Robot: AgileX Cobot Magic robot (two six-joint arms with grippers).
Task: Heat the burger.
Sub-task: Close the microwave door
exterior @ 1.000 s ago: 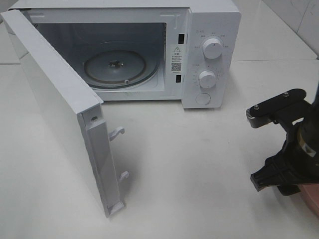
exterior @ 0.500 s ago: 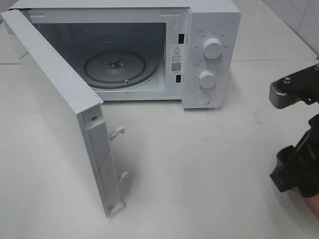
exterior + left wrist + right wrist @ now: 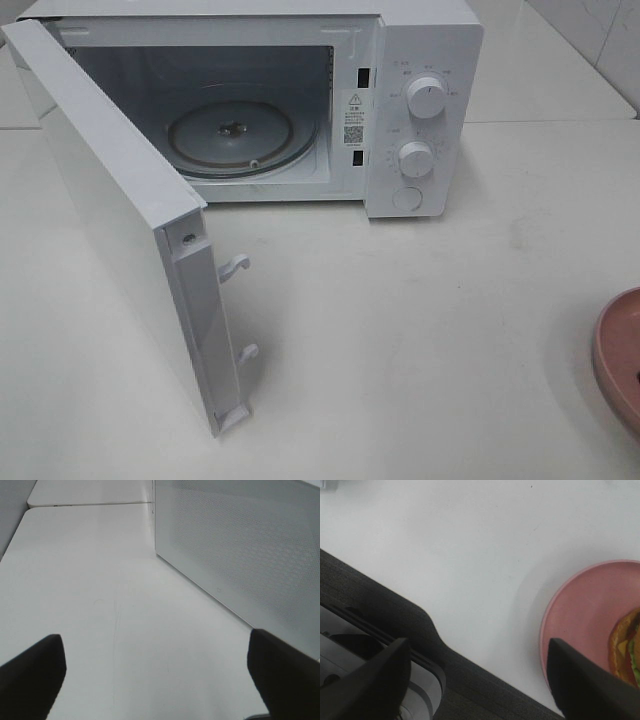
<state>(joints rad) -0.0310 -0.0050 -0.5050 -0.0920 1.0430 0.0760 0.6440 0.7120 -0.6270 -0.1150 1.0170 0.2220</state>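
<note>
Both grippers, left (image 3: 155, 680) and right (image 3: 480, 680), gape empty; right should centre over the burger (image 3: 626, 647) on its plate (image 3: 575, 615) before closing.

Inventory as I see it. One microwave (image 3: 300, 100) at the far side of the bench (image 3: 420, 340), with one door (image 3: 120, 210) swung open to the left. One glass turntable (image 3: 240, 138) inside. Two round knobs (image 3: 426, 98) and one round button (image 3: 407, 198) on its right panel. One pink plate (image 3: 618, 355) at the near right edge. One burger (image 3: 626, 647) on it.
</note>
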